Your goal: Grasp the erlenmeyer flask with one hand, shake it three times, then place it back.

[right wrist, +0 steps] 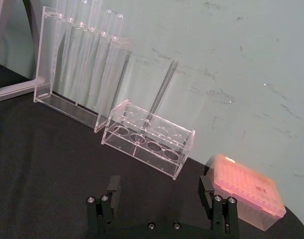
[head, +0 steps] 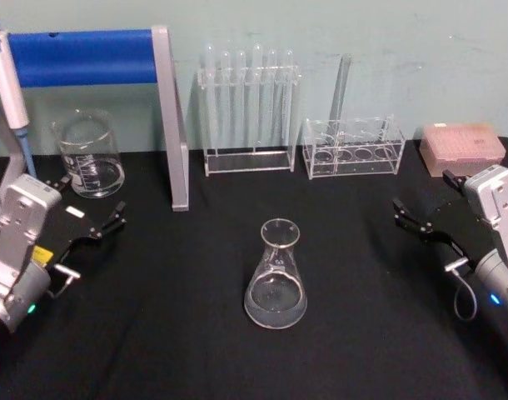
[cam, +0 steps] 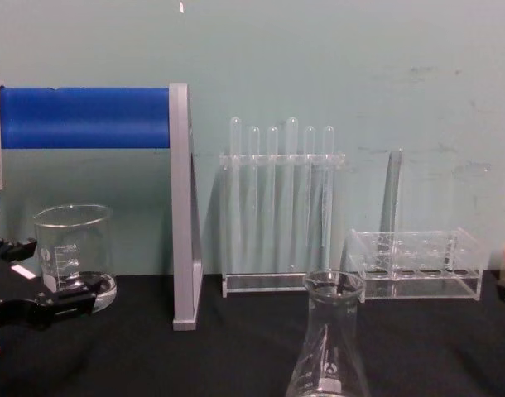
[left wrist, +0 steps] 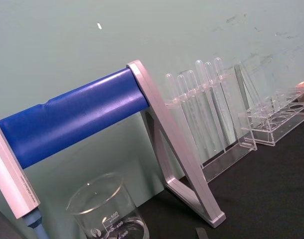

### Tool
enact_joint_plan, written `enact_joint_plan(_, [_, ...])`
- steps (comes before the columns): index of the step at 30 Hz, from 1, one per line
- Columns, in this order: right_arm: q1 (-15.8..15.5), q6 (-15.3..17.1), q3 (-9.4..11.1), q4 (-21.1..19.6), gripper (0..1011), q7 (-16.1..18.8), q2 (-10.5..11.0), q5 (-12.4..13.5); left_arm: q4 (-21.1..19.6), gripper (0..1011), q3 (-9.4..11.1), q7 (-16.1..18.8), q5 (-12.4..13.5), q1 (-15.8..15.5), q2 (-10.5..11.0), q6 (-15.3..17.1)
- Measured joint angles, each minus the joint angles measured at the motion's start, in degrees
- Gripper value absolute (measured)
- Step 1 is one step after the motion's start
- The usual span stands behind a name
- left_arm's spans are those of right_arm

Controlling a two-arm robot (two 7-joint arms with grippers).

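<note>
The clear glass conical erlenmeyer flask (head: 276, 277) stands upright on the black tabletop (head: 179, 342), near the middle and in front of the tall clear rack of test tubes (head: 250, 112). Nothing touches it. The left black gripper (head: 92, 207) hovers low at the left, close to the straight-walled glass beaker (head: 89, 154), with its jaws apart and empty. The right black gripper (right wrist: 159, 185) hangs at the right, near the pink lidded box (head: 462, 148), and its jaws are also spread with nothing between them.

Judging by this, the grasp, the three shakes and the setting down are all left to do; the pictures alone cannot rule out that the flask has been returned.

The chest view cuts off the flask's base. The flask holds clear liquid, and its white marks are too small to read.
</note>
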Motion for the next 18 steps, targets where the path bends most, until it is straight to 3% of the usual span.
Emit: enact_joint_plan(18, [0.0, 0.0, 0.0, 0.0, 1004, 0.0, 0.0, 0.0, 0.0, 1001, 0.0, 0.0, 0.0, 0.0, 0.0, 0.0])
